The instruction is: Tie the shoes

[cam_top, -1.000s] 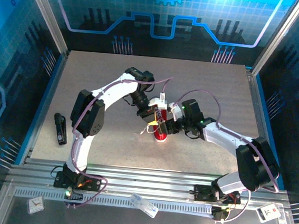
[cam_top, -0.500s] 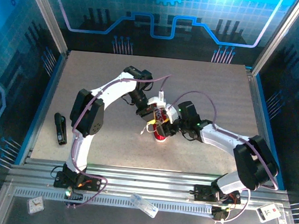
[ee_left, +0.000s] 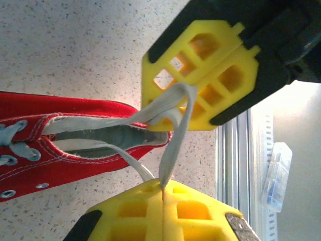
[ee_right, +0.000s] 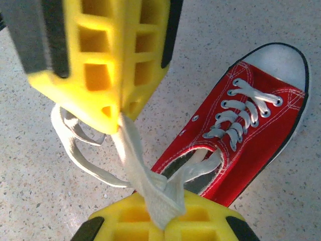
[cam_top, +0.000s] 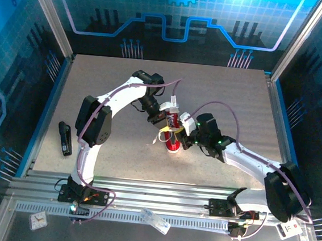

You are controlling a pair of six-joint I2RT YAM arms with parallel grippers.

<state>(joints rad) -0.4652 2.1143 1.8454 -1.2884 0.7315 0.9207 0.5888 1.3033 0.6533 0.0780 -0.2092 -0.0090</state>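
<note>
The red sneaker [cam_top: 173,142] with white toe cap lies mid-table, between both grippers. In the left wrist view the shoe [ee_left: 45,150] lies at the left. My left gripper [ee_left: 164,190] is shut on a white lace [ee_left: 173,145] that runs up to the right gripper's yellow fingers [ee_left: 200,85]. In the right wrist view my right gripper [ee_right: 163,223] is shut on a bunched lace [ee_right: 145,175] over the shoe's opening [ee_right: 235,135]. That lace leads up to the left gripper's fingers [ee_right: 115,60], and a slack lace loop [ee_right: 75,145] hangs above the table. From above, the left gripper [cam_top: 167,121] and right gripper [cam_top: 183,137] flank the shoe.
A black oblong object [cam_top: 64,138] lies near the table's left edge. The aluminium rail [cam_top: 160,191] runs along the front, with a clear plastic piece [cam_top: 155,221] and small white cards [cam_top: 39,220] below it. Blue walls enclose the table.
The right arm has swung its elbow out to the right and toward the front, drawing its gripper slightly away from the shoe. The left gripper has edged back a little. The shoe stays put.
</note>
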